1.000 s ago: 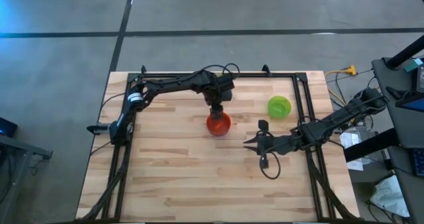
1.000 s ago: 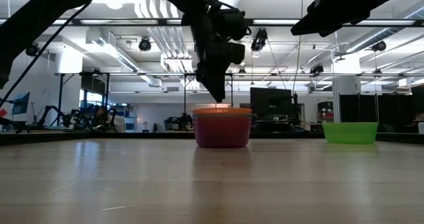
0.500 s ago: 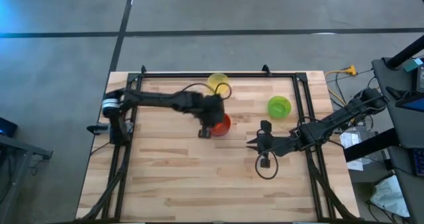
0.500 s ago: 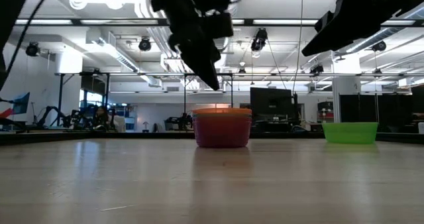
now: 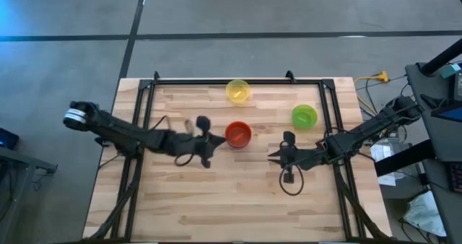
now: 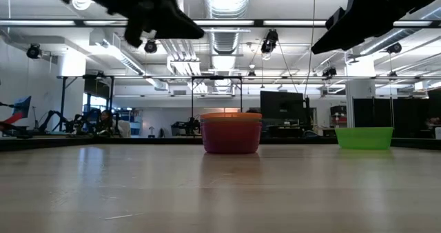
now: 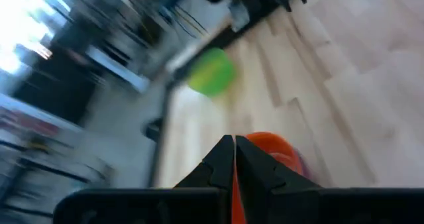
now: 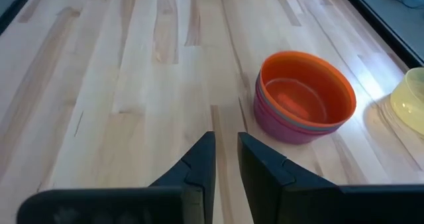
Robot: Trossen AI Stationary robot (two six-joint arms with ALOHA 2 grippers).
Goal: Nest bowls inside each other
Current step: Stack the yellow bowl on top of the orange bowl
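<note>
An orange bowl [image 5: 237, 134] sits nested in a stack [image 8: 291, 128] with pink and purple rims under it, near the table's middle. A yellow bowl [image 5: 237, 91] rests on its base near the far edge. A green bowl [image 5: 304, 115] rests to the right. My left gripper [image 5: 211, 141] hovers shut just left of the stack, and its wrist view shows the orange bowl [image 7: 271, 148] beyond the joined fingertips [image 7: 234, 151]. My right gripper [image 5: 278, 156] hangs right of the stack, its fingers [image 8: 225, 151] slightly apart with nothing between them.
A black metal frame [image 5: 148, 92] runs along the table's left, far and right sides. Bare wood lies in front of the stack toward the near edge. In the low view the stack [image 6: 231, 131] and green bowl [image 6: 364, 137] stand apart.
My left gripper has risen from just above the orange bowl and drawn back toward the table's left edge, its arm swinging up high over the table. This has uncovered the yellow bowl in the high view. The stack has stayed put.
</note>
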